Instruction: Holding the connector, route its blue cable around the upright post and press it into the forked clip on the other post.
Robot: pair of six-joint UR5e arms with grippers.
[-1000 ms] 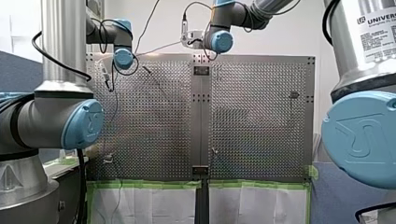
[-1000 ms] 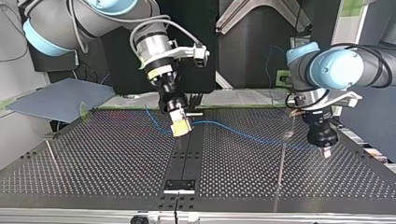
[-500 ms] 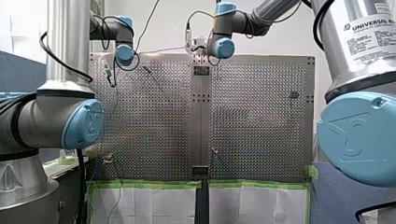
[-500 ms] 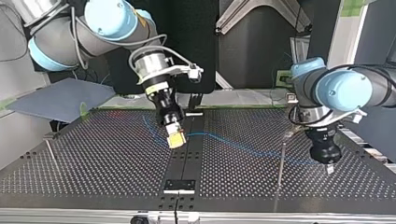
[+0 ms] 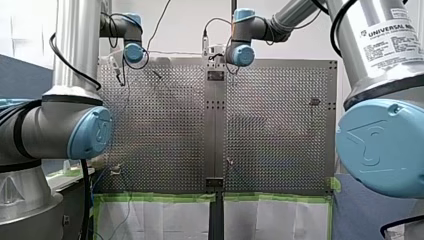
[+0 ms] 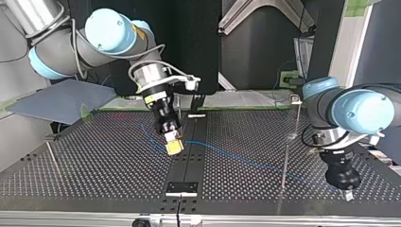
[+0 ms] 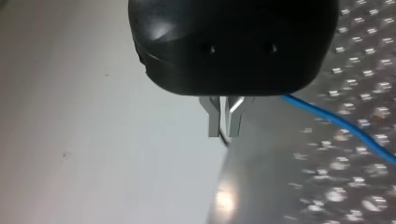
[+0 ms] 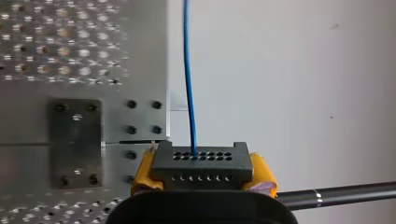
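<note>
— Where's the connector [image 8: 201, 161]?
— Left of centre in the top view. My right gripper [image 8: 203, 171] has its yellow pads [image 8: 144, 171] clenched on it.
— And the blue cable [image 6: 246, 161]?
— It leaves the connector and runs toward the lower right, crossing a thin post [image 6: 284, 165].
— My left gripper [image 7: 224, 122]?
— Lower right. Its metal fingers [image 7: 213, 122] are pinched close together; I can't tell whether they grip anything.

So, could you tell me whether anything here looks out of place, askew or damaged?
Nothing stands out. The dark grey perforated connector block sits squarely between the yellow pads of my right gripper, and the thin blue cable leaves it straight, with no kink or fraying visible.
</note>
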